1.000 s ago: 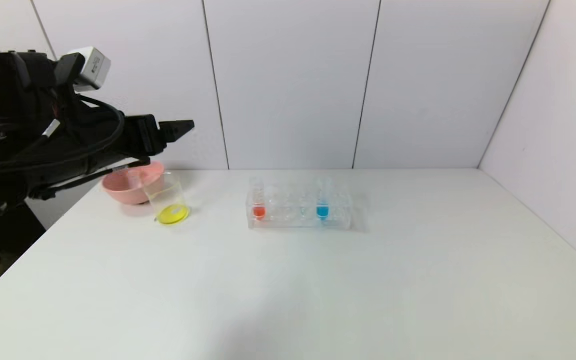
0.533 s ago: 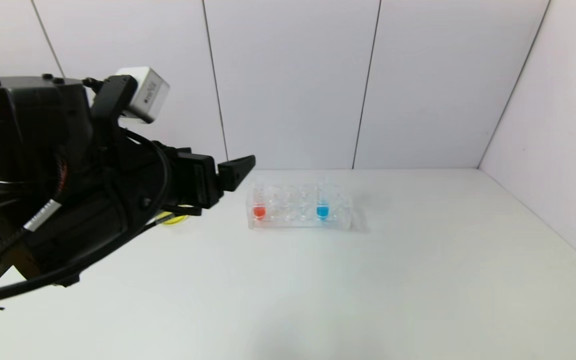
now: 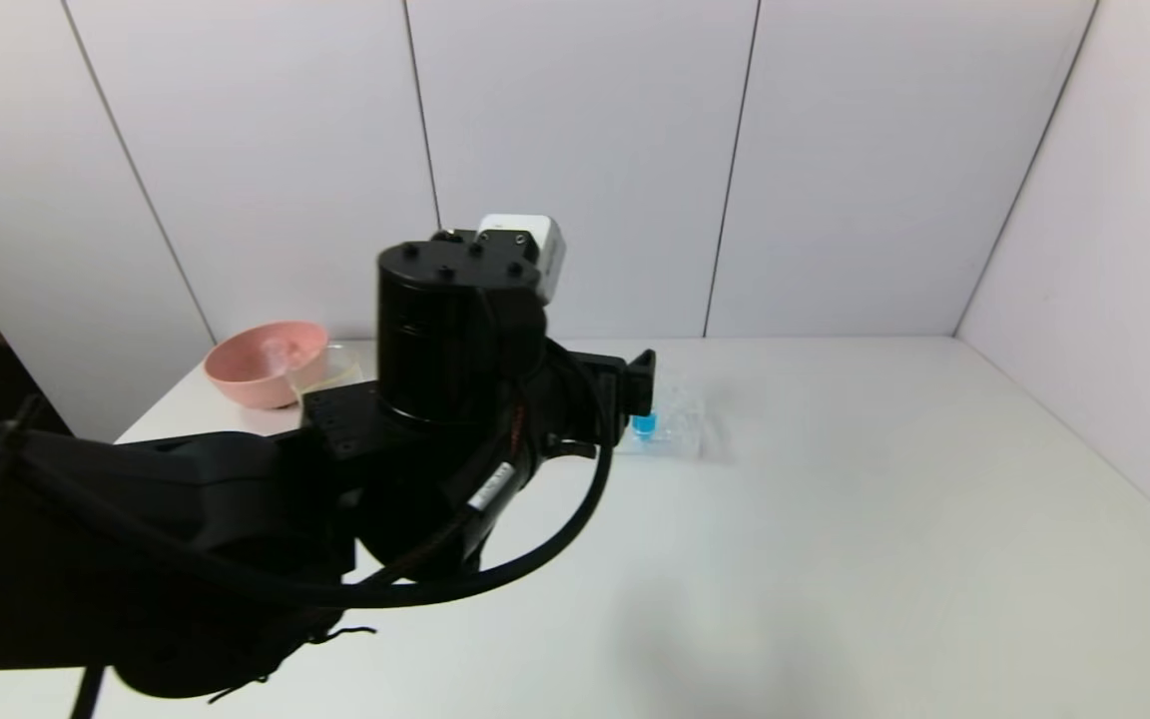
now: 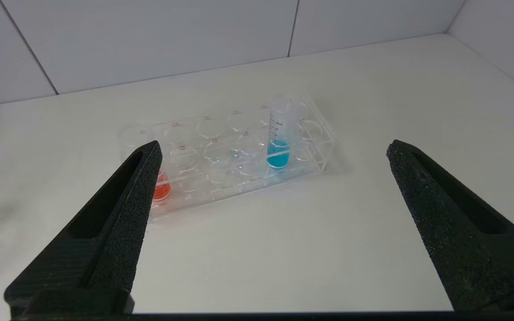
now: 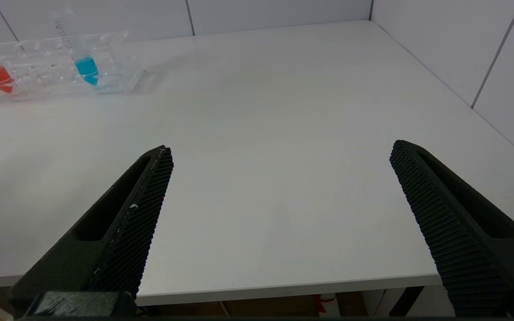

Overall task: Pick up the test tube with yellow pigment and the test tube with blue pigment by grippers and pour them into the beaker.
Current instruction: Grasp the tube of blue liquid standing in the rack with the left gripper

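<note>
Two tubes in one rack
Left gripper hangs wide open, empty, facing the rack; the blue tube and red tube stand inside. Right gripper gapes empty at the table's edge.

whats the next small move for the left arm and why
Probably ease the left gripper forward and down toward the test tube with blue pigment. Its jaws stand wide open and empty, short of the tube rack, where that tube stands upright. The right gripper waits open near the table edge.
</note>
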Motion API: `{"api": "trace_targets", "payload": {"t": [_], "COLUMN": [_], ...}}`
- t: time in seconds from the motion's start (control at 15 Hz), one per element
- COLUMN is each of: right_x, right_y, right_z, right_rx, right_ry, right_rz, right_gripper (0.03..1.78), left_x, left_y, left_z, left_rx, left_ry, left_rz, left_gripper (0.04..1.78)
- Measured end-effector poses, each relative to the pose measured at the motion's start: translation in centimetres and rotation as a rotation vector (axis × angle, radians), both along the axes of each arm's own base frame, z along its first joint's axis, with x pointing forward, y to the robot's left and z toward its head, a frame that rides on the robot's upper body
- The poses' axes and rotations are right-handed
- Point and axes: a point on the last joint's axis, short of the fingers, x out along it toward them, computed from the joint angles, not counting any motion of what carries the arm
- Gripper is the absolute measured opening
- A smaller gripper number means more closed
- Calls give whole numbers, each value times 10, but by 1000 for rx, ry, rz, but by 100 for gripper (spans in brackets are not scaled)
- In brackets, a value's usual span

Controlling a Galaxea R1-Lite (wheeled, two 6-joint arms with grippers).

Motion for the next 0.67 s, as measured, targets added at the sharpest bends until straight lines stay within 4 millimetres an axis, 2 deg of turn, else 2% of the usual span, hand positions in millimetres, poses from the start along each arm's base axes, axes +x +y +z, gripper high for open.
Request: {"api": "trace_targets", "payload": {"t": [0.4, 0.67], "right_x": [0, 0], "right_y": [0, 0], "right_z": [0, 0], "right_rx": [0, 0], "right_ry": [0, 0], "right_rz": [0, 0], "right_gripper": [177, 177], "left_x": [40, 62], "left_y": [-66, -86], "left_z": [-33, -60], "left_rx": [6, 45], "left_ry": [35, 78], "left_rz": [47, 80], "left_gripper": [176, 176]}}
